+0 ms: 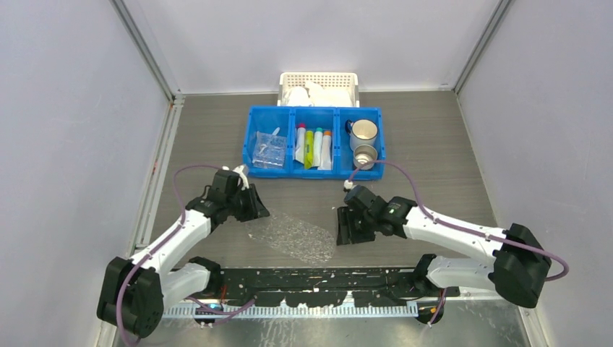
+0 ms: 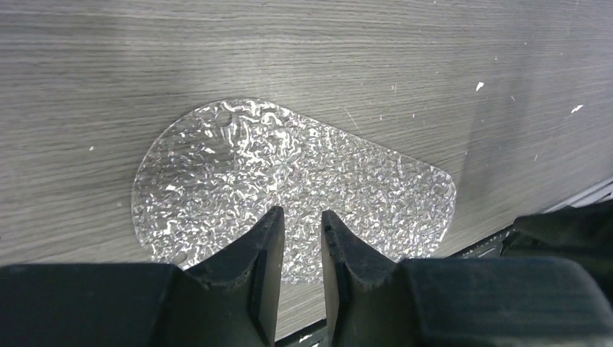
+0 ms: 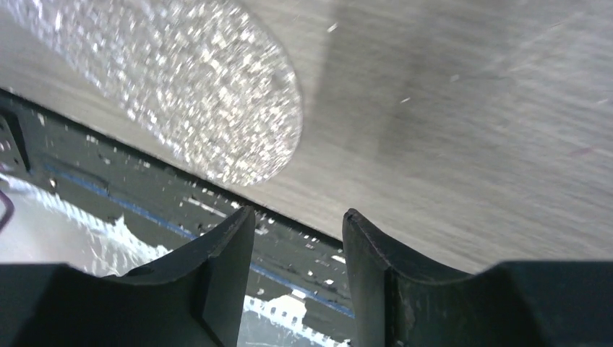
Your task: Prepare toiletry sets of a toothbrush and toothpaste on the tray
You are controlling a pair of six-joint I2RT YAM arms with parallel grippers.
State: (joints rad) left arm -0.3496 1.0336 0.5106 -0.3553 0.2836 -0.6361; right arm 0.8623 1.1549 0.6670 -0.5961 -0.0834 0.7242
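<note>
The tray (image 1: 293, 237) lies mid-frame on the counter (image 1: 441, 155). The left tool (image 2: 302, 214) is narrowly parted and the right tool (image 3: 298, 214) wider; both are empty.

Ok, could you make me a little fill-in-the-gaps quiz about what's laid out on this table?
1. The toothpaste tubes lie in the ___ compartment of the blue bin.
2. The two round metal tins sit in its ___ compartment.
3. The clear tray has ___ on it.
4. The basket behind the bin is ___ in colour.
Missing words: middle; right; nothing; white.
</note>
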